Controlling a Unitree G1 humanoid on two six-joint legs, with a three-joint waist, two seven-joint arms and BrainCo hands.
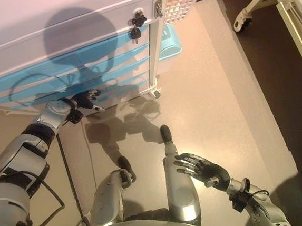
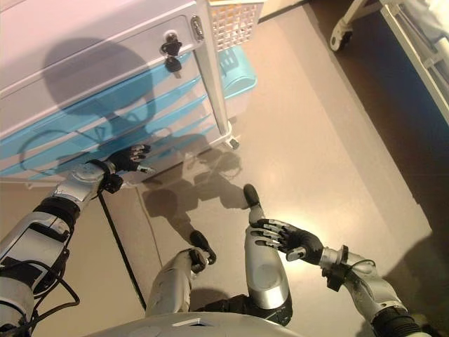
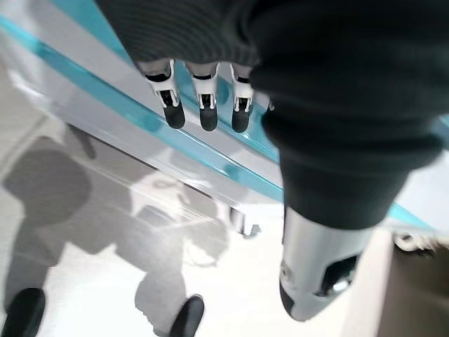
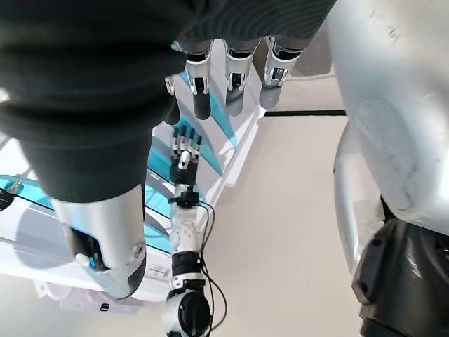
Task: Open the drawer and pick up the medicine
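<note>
A white cart with light blue drawers (image 1: 70,69) stands at the upper left; all its drawers are closed. Two keys (image 1: 137,26) hang in the locks of its white top drawers. My left hand (image 1: 84,100) reaches to the front of the lowest blue drawer (image 2: 105,151), fingers (image 3: 203,112) straight and close to its edge, holding nothing. My right hand (image 1: 202,167) hangs open and empty over the floor at the lower right, far from the cart. No medicine is in view.
A light blue bin (image 1: 170,40) and a white lattice basket (image 1: 180,4) sit behind the cart's right side. A white bed frame on casters (image 1: 300,36) stands at the upper right. The cart has a caster (image 1: 155,94) at its front corner.
</note>
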